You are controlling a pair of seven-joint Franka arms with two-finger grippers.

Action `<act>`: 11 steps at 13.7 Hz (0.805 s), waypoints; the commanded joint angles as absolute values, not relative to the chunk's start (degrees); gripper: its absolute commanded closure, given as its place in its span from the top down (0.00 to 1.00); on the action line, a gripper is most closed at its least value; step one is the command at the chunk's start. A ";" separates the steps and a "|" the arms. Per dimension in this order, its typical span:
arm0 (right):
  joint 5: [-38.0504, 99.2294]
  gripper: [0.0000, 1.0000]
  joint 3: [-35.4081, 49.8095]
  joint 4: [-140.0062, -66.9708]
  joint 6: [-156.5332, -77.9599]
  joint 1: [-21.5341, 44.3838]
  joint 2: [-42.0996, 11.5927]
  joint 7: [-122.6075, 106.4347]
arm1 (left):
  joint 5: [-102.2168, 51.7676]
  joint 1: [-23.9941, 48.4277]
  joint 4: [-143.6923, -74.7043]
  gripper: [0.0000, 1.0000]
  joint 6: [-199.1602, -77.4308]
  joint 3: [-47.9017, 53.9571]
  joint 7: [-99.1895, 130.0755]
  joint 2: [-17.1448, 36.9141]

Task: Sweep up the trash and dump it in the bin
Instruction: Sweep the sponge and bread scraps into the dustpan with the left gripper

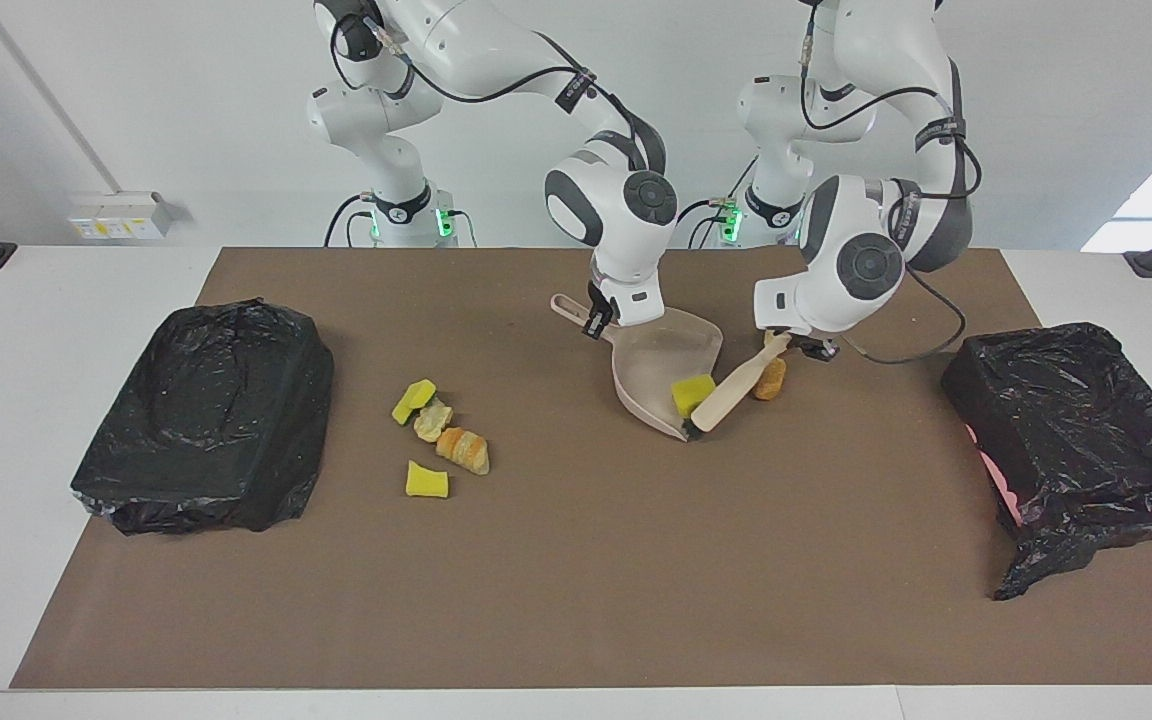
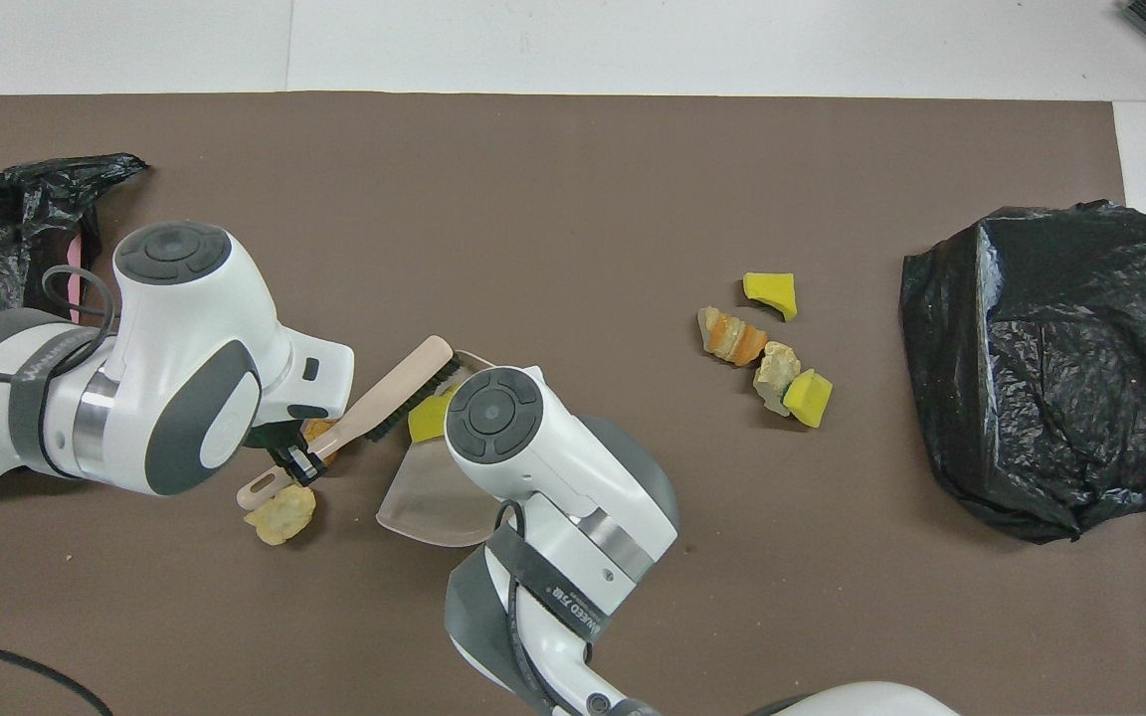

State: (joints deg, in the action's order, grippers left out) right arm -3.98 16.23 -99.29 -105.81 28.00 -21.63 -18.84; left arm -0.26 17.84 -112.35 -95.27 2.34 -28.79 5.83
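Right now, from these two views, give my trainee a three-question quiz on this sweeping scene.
1. True or false: a yellow sponge chunk lies in the dustpan.
2. Which gripper holds the brush? A) left gripper B) right gripper C) neither
3. How many scraps lie in the group toward the right arm's end of the table?

Key
1. True; it sits just inside the pan's lip, with the brush head against it.
2. A; the left gripper is shut on the brush's handle, and the right gripper is shut on the dustpan's handle.
3. Four: two yellow, two bread-like.
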 commanded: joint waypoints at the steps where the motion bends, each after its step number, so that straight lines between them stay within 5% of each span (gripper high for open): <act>1: -4.31 0.00 16.70 -101.69 -104.77 26.98 -19.78 -21.53 | -0.88 20.48 -114.79 0.00 -93.44 1.32 -20.33 0.45; 6: -4.83 0.00 16.52 -101.78 -105.56 26.37 -19.86 -30.74 | -0.88 14.43 -119.60 0.00 -87.90 0.79 -4.17 -6.93; 11: -6.59 0.00 16.61 -107.39 -112.06 25.22 -18.20 -37.62 | 1.23 11.07 -133.47 0.00 -92.52 0.79 12.02 -15.88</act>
State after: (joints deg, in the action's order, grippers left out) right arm -5.97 15.97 -102.47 -108.51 26.32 -20.51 -35.41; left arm 0.19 11.85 -125.11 -88.40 0.30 6.70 -9.14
